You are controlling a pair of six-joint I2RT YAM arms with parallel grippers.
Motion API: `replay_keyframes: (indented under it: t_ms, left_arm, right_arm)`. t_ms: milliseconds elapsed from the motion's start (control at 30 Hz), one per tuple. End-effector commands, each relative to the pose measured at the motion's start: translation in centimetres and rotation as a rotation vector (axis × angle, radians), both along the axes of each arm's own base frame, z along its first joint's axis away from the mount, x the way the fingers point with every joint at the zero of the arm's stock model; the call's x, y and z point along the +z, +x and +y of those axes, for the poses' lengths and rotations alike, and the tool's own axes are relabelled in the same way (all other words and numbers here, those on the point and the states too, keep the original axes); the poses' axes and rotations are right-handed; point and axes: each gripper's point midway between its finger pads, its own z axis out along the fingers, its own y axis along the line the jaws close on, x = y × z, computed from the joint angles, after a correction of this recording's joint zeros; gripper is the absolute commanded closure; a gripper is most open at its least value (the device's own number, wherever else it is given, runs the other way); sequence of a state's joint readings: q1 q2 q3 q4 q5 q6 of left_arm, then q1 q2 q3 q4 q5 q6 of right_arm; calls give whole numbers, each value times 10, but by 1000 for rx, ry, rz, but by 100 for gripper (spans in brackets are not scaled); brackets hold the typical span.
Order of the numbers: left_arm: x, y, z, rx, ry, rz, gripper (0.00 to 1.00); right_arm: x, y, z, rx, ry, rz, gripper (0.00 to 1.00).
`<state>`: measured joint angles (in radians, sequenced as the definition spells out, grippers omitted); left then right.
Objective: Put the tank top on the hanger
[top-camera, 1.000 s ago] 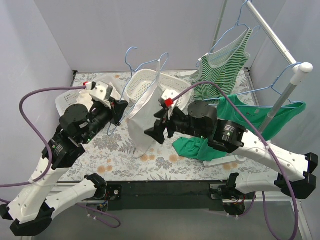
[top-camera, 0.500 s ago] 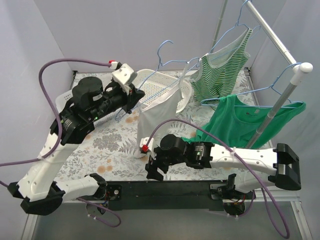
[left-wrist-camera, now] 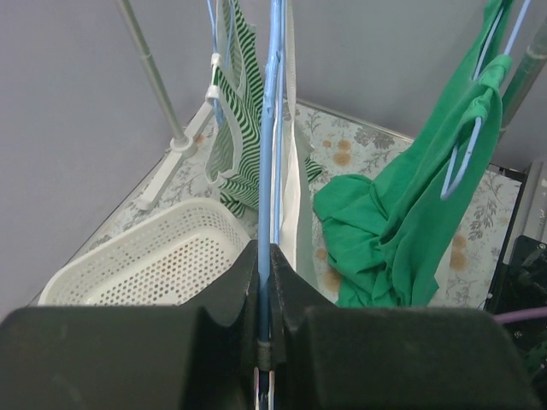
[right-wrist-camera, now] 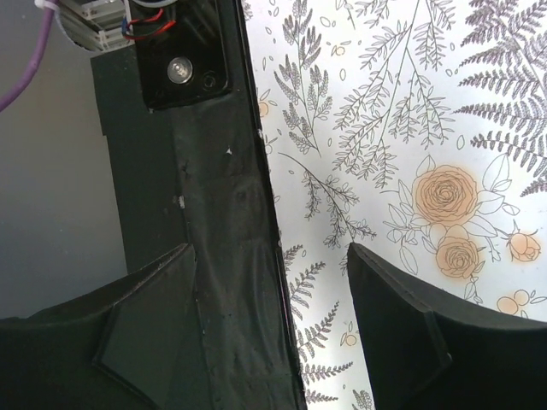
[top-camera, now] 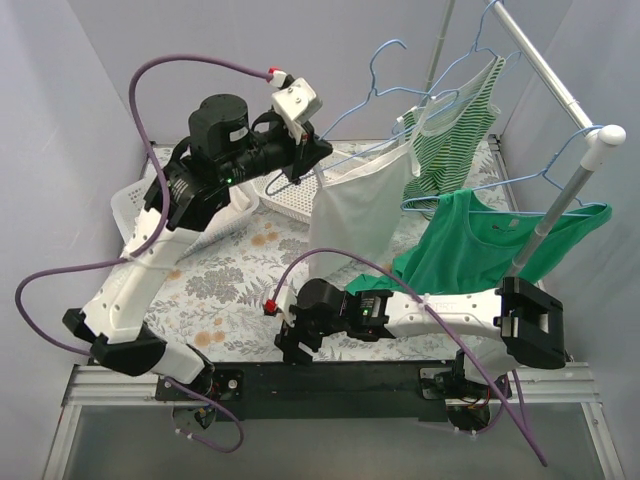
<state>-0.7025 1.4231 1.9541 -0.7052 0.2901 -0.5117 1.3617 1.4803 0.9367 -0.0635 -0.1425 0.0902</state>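
Clamping the light-blue wire hanger (left-wrist-camera: 267, 171) tight between its fingers, the left gripper (left-wrist-camera: 263, 295) is holding it up high over the floral table (right-wrist-camera: 410, 102). The white tank top (top-camera: 352, 205) hangs from that hanger, just beside the striped top (top-camera: 452, 125) and green top (top-camera: 470, 240) on the rack. Meanwhile the right gripper (top-camera: 290, 348) sits low at the table's near edge, fingers spread apart.

Three hangers (top-camera: 385, 60), three tops (top-camera: 355, 205), two arms (top-camera: 150, 270)

hanger (left-wrist-camera: 268, 128) hook cropped, tank top (left-wrist-camera: 291, 205) mostly hidden
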Motion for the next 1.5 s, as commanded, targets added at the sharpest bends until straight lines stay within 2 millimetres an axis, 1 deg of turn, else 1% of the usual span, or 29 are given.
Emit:
replay_keyframes:
  t_ms: [0, 33, 67, 133, 167, 200, 233, 267, 300, 333, 367, 400, 433, 467, 500, 533, 567, 600, 667, 700, 733, 867, 933, 1133, 1200, 1267, 1300, 1333, 1467]
  left_arm:
    - [30, 6, -18, -61, -41, -76, 100]
    - [27, 14, -27, -66, -40, -74, 100]
    - [27, 17, -33, -71, -41, -81, 100]
    - [38, 23, -42, -79, -60, -118, 100]
    - [27, 33, -55, -86, -45, -106, 100]
    - [24, 37, -61, -90, -35, -114, 100]
    - [34, 40, -66, -91, -52, -139, 100]
    - [23, 46, -81, -107, -40, -125, 100]
    - [21, 51, -87, -103, -37, -129, 100]
    - [28, 53, -93, -100, -47, -159, 100]
    - [28, 49, -104, -114, -47, -169, 100]
    - [18, 57, -115, -113, -38, -163, 100]
    - [19, 60, -121, -104, -44, -182, 100]
    - [22, 57, -129, -113, -56, -193, 100]
    - [15, 61, -138, -118, -51, -187, 100]
    - [18, 63, -143, -119, -69, -203, 100]
    - [16, 62, -150, -130, -77, -203, 100]
    - [7, 65, -159, -137, -74, -195, 100]
    - [6, 63, -173, -148, -87, -204, 100]
    - [11, 62, -176, -147, -100, -216, 100]
    - [6, 65, -184, -147, -101, -216, 100]
    - [9, 62, -198, -131, -140, -228, 100]
    - [13, 63, -201, -121, -165, -232, 100]
    - [14, 57, -218, -139, -206, -233, 100]
    - [9, 56, -225, -147, -210, -226, 100]
    - [10, 53, -230, -155, -223, -229, 100]
    - [5, 53, -236, -159, -218, -222, 100]
    - [3, 52, -238, -161, -218, -221, 100]
    - [-5, 52, -246, -164, -217, -209, 100]
  right_arm:
    - [12, 4, 19, 3, 58, -23, 21]
    - [11, 4, 20, 1, 54, -22, 21]
    - [10, 4, 21, -2, 52, -22, 21]
    - [8, 5, 24, -6, 63, -19, 21]
    - [6, 5, 23, -11, 61, -19, 21]
    - [1, 6, 22, -20, 52, -16, 21]
    - [-1, 7, 23, -26, 51, -20, 21]
    - [-3, 9, 22, -39, 46, -25, 21]
    - [-5, 11, 22, -45, 42, -29, 21]
    - [-6, 11, 23, -48, 40, -30, 21]
    - [-8, 11, 23, -52, 37, -30, 21]
    - [-10, 11, 24, -51, 34, -29, 21]
    - [-9, 10, 25, -48, 39, -30, 21]
    - [-10, 10, 25, -48, 39, -26, 21]
    - [-11, 9, 26, -47, 36, -26, 21]
    - [-12, 8, 27, -45, 34, -26, 22]
    - [-12, 10, 27, -52, 35, -30, 22]
    - [-14, 9, 27, -53, 30, -31, 22]
    - [-17, 10, 26, -59, 21, -38, 22]
    - [-18, 10, 26, -62, 21, -38, 22]
    - [-19, 9, 26, -60, 18, -39, 22]
    - [-24, 7, 26, -67, 8, -43, 23]
    - [-26, 5, 27, -63, 4, -41, 23]
    - [-30, -1, 31, -61, -7, -53, 23]
    - [-31, -3, 32, -57, -7, -55, 23]
    - [-30, -6, 34, -52, -6, -54, 23]
    - [-29, -7, 34, -51, -4, -51, 23]
    - [-30, -3, 33, -74, -8, -64, 23]
    - [-33, -3, 30, -81, -16, -71, 23]
